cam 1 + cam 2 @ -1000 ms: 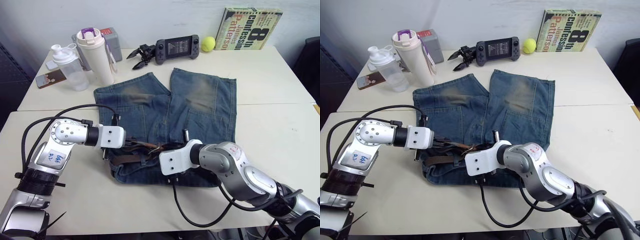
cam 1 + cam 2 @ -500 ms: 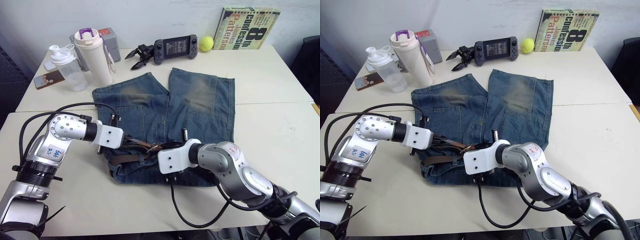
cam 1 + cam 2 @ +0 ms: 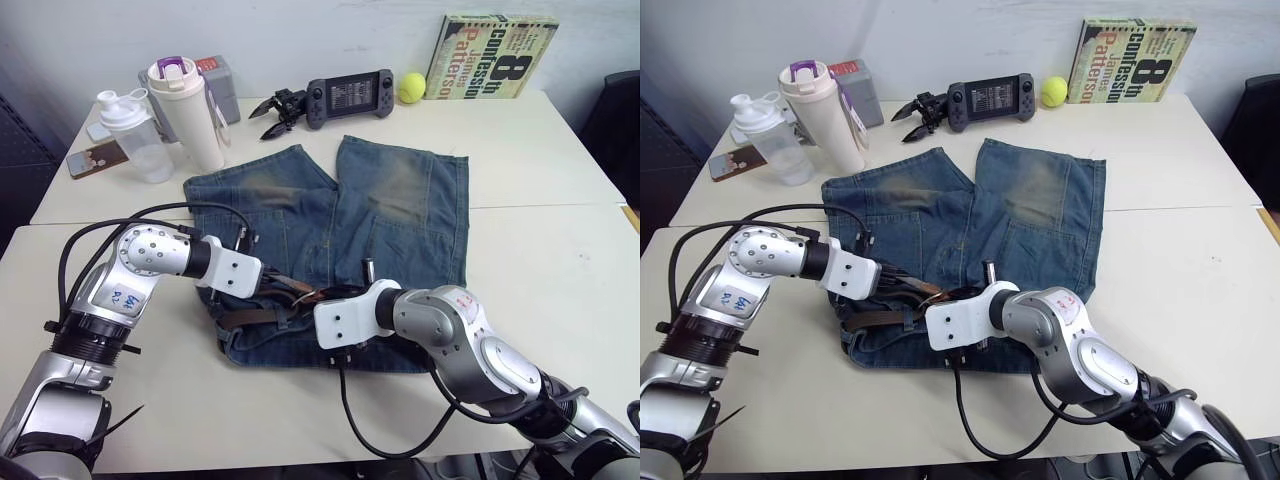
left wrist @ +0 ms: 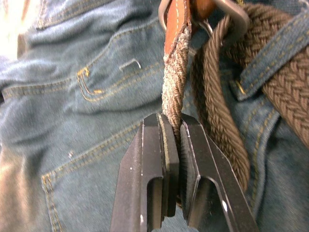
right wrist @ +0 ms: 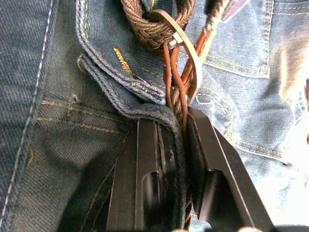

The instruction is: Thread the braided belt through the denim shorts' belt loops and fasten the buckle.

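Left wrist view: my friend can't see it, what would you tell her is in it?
Two black fingers pinch a brown braided belt edge-on, over blue denim shorts. Past them, the belt's tan leather end passes a metal buckle, and more belt runs under a belt loop.

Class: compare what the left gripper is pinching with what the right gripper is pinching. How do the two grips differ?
The left gripper pinches the braided belt alone, on its frayed woven end. The right gripper clamps belt together with a fold of the denim shorts, just below the buckle. Both are shut at the waistband.
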Motion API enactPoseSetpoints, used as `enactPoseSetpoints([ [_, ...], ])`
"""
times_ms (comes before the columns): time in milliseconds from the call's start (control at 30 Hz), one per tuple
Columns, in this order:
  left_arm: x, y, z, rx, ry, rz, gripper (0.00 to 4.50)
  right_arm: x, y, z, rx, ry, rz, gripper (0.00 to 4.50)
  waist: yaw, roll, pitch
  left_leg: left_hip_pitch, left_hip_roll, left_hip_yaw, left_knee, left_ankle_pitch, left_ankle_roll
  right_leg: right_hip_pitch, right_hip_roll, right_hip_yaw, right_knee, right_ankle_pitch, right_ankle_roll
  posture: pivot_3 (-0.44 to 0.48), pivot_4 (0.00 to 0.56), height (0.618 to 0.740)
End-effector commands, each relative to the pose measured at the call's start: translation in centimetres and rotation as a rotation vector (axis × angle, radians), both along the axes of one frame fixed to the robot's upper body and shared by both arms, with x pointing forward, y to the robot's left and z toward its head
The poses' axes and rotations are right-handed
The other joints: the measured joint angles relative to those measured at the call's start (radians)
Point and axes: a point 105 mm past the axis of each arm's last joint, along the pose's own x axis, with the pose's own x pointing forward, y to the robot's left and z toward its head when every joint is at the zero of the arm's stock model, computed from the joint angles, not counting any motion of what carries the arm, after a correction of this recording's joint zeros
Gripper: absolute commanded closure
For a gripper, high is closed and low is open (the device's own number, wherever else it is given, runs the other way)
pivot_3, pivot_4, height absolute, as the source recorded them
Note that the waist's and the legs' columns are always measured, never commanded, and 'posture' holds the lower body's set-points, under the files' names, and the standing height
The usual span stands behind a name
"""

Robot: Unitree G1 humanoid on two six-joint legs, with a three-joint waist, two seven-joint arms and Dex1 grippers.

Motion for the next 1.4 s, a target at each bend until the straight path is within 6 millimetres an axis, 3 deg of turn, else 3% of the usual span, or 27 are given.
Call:
enactPoseSetpoints([
  [33, -0.8, -1.6, -0.1, -0.034, 0.006, -0.08, 4.5, 0.0, 0.3, 1.6, 0.047, -0.06, 0.009, 4.43, 0.0, 0.0, 0.0, 0.0, 0.0, 0.0, 0.0, 0.0, 0.0, 0.0, 0.0, 0.0, 0.0, 0.0, 0.0, 0.0, 0.15, 0.739],
  [433, -4.5, -0.7, -4.3, -0.064, 0.164, -0.083, 4.5, 0.3, 0.0, 1.9, 0.078, -0.054, -0.036, 4.43, 0.0, 0.0, 0.0, 0.001, 0.0, -0.001, 0.001, 0.0, 0.0, 0.0, -0.001, 0.001, 0.001, 0.0, 0.0, 0.0, 0.15, 0.739],
  [667, -3.1, -1.6, -3.6, -0.144, 0.136, -0.018, 4.5, -0.1, 0.2, 1.8, 0.073, -0.049, -0.013, 4.43, 0.004, 0.0, 0.0, 0.0, -0.001, -0.001, 0.002, 0.0, 0.0, 0.0, -0.001, 0.0, 0.0, 0.0, 0.0, 0.0, 0.15, 0.739],
  [933, -0.3, 0.6, -1.9, -0.112, 0.043, 0.064, 4.5, -0.2, 0.2, 1.6, 0.069, -0.042, -0.004, 4.43, 0.001, 0.0, 0.0, 0.0, -0.001, -0.001, 0.003, -0.001, 0.0, 0.0, -0.001, 0.0, 0.0, 0.0, 0.0, 0.0, 0.15, 0.739],
  [1033, -0.4, -0.3, -1.4, -0.143, 0.044, 0.033, 4.5, -0.2, 0.3, 1.7, 0.074, -0.045, -0.003, 4.43, 0.001, 0.0, -0.001, 0.0, -0.002, -0.001, 0.003, 0.0, 0.0, 0.0, -0.001, 0.0, 0.0, 0.0, 0.0, 0.0, 0.15, 0.739],
  [1267, -3.7, -4.5, -4.3, -0.274, 0.181, -0.021, 4.5, 0.0, 0.0, 1.8, 0.076, -0.043, -0.019, 4.43, 0.0, 0.0, -0.001, 0.0, -0.001, -0.001, 0.003, -0.001, 0.0, 0.0, -0.001, 0.0, 0.003, 0.0, 0.0, 0.0, 0.15, 0.739],
  [1400, -2.9, -5.7, -4.7, -0.329, 0.171, 0.045, 4.5, -0.2, -0.1, 1.6, 0.074, -0.032, -0.018, 4.43, 0.008, -0.001, -0.002, 0.001, -0.002, -0.002, 0.003, -0.001, 0.001, 0.001, -0.002, 0.001, 0.002, 0.0, 0.0, 0.0, 0.15, 0.739],
])
